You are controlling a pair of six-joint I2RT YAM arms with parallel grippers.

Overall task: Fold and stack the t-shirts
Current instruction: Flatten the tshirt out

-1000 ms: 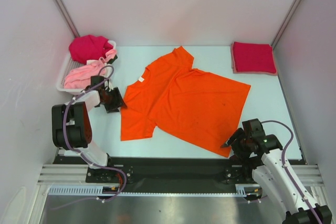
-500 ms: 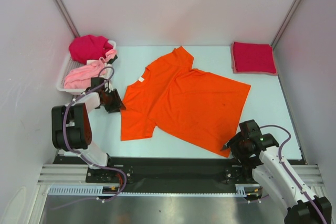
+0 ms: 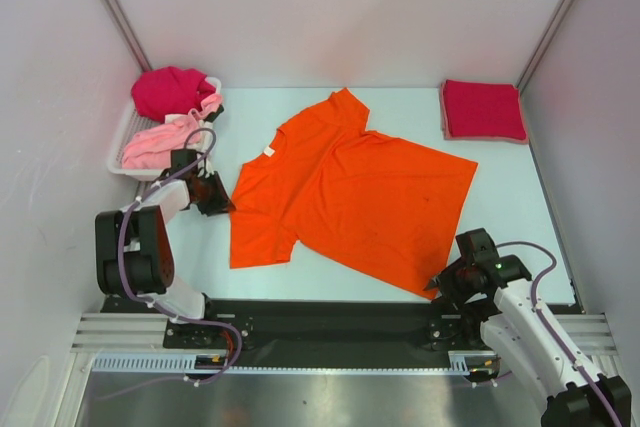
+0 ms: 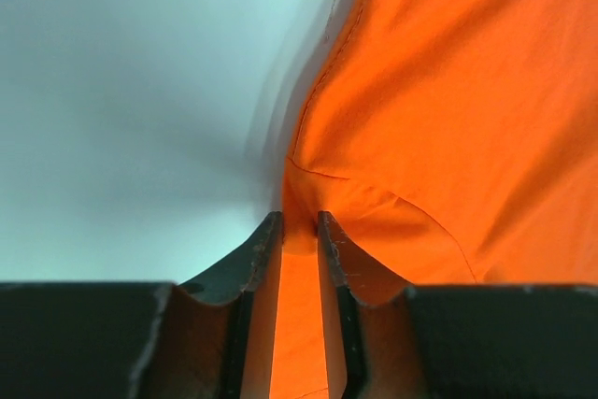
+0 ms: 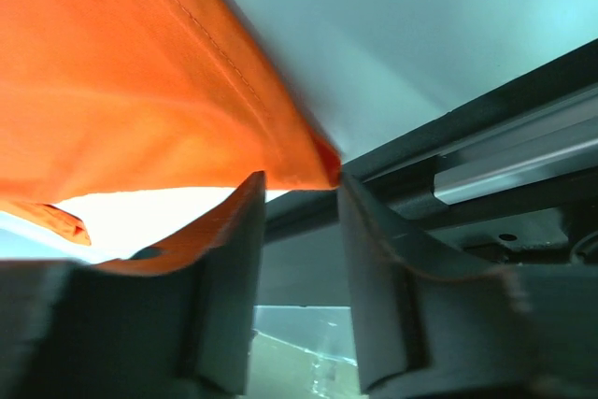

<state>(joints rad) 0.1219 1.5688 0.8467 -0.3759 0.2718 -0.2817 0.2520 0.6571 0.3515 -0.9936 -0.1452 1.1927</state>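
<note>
Orange t-shirt (image 3: 350,197) lies spread flat mid-desk, neck toward the far left, hem toward the near right. On the left gripper (image 4: 299,221) the jaws are almost together. Cloth fills the narrow gap and puckers at the tips, which reads as a pinch on the shoulder edge. On the right gripper (image 5: 299,179) the jaws stand apart, straddling the near hem corner. The corner sits only at the tips with open gap beside it, so there is no clamp there yet.

Step in hand, judged: secure both edge points for the first fold. To do it well:
- right side should take the corner deeper into the jaws before clamping, since a tip-only bite will likely slip
- both pinches firm before any lift
- raise both ends together, keeping the edge between them taut
- left pinch should hold one layer only, without dragging the bunched cloth along the desk (image 3: 510,207)

Stack target looks like the folded crimson t-shirt (image 3: 484,109) at the far right. The magenta t-shirt (image 3: 170,89) and pale pink t-shirt (image 3: 155,144) sit heaped in the tray (image 3: 115,160) at far left.

Writing: small white neck tag (image 3: 268,152), too small to read. No print or brand visible.
</note>
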